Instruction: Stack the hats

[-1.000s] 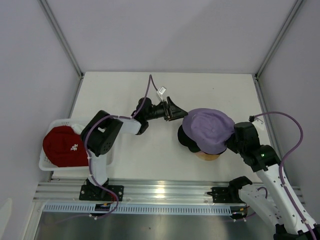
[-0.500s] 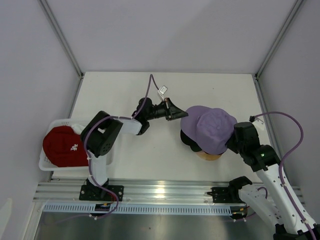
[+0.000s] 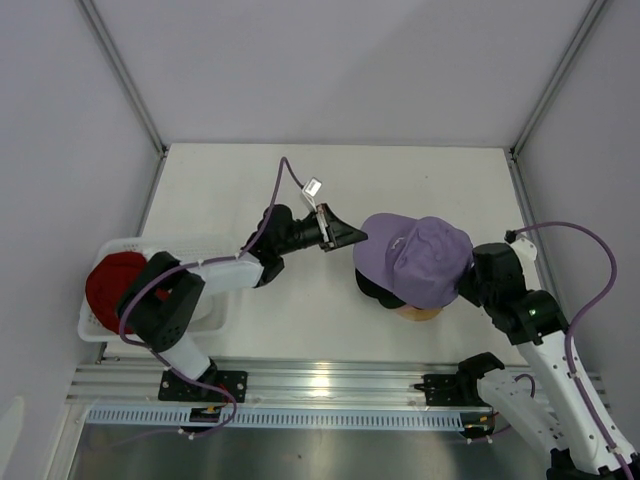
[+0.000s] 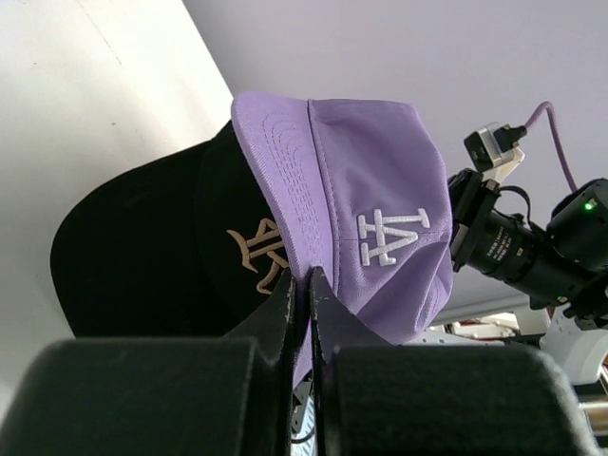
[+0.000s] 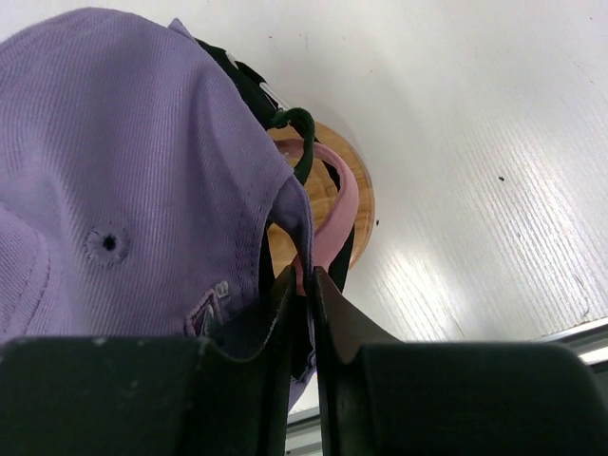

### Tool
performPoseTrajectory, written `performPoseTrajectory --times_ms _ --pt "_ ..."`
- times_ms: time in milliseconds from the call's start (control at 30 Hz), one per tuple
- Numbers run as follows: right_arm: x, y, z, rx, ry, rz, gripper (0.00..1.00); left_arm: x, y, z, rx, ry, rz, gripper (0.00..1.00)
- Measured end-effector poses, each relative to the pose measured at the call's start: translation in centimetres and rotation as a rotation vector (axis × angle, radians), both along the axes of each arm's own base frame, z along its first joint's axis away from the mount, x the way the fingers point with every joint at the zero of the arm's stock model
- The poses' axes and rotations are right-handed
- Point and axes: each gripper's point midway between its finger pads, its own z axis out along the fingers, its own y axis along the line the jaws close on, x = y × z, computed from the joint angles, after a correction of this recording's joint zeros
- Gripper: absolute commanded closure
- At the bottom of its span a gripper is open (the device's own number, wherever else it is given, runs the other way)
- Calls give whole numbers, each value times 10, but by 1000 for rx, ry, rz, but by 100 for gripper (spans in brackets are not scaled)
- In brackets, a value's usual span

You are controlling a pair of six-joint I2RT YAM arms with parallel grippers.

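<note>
The lavender cap (image 3: 420, 258) sits on top of the pile on the round wooden stand (image 5: 319, 198), over at the right side of the bench (image 3: 420, 180). Its brim points left, toward the left arm (image 3: 215, 275), and its back faces the right arm (image 3: 520, 310).

From the left wrist view, the left jaws are pressed almost together, with only a thin slit between the tips. The lower edge of the lavender brim runs down into that slit, so they seem to have the brim pinched at its rim. The white letters on the cap's front panel are just above and to the right of the tips. Under the lavender cap lies the black cap (image 4: 152, 256), its gold emblem showing beside the jaws and its brim sticking out further than the lavender one.

The right jaws are likewise nearly closed, and they nip the rear edge of the lavender cap, with purple cloth caught between the two fingers. Right by the tips, the back strap of a pink cap (image 5: 344, 204) curves round over the wood of the stand. A dark green cap (image 5: 310, 133) shows only as a strap loop, a little further from the tips.

Well away at the left side, a red cap (image 3: 105, 285) lies in a white basket (image 3: 95, 335), partly hidden by the left arm.
</note>
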Motion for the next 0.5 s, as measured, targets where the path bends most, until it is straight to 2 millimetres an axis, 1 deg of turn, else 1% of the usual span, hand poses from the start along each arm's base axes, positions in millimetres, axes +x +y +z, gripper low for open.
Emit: performPoseTrajectory --times_ms 67,233,367,500 --pt "0 0 2 0 -3 0 85 -2 2 0 10 4 14 99" --pt "0 -1 9 -1 -14 3 92 -8 6 1 34 28 42 99" --pt "-1 -3 16 -10 -29 2 100 -15 11 11 38 30 64 99" --pt "0 -4 23 -16 -43 6 100 -24 13 23 39 25 78 99"
